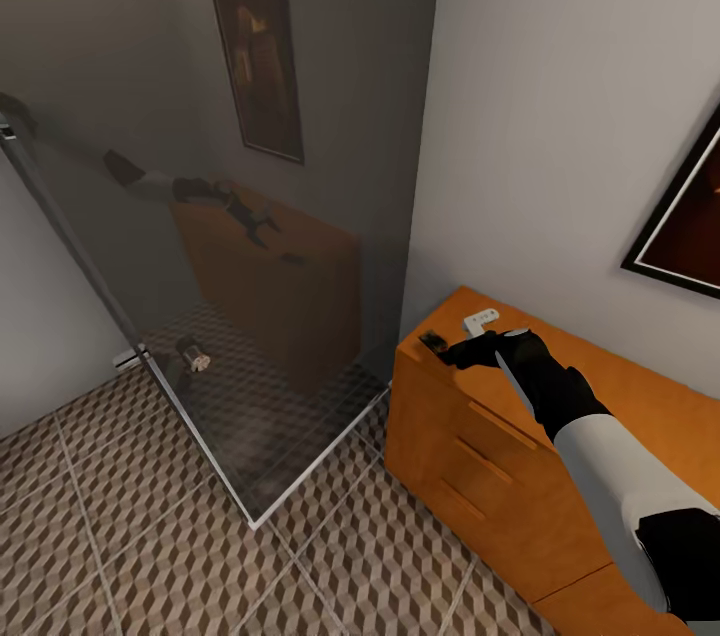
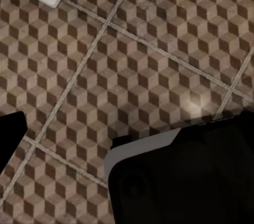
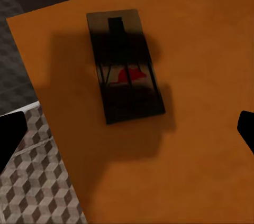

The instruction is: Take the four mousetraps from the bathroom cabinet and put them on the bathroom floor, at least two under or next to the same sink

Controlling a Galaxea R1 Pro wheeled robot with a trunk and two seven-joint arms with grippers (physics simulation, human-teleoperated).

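Mousetraps: one, a dark board with a red spot (image 3: 125, 67), lying flat on the cabinet top near its end corner, seen small in the head view (image 1: 433, 342).
Cabinets: one orange-brown sideboard (image 1: 480, 476), against the wall.
Drawer fronts on the cabinet: three slot handles in view, stacked one below another.
White objects: one small piece (image 1: 480, 320) on the cabinet top, just behind the mousetrap.
Framed pictures: one, on the wall above the cabinet.
Glass panels: one (image 1: 230, 246), standing just beside the cabinet's end.
Tiled floors: one cube-patterned floor (image 2: 132, 60), running from the cabinet's foot.
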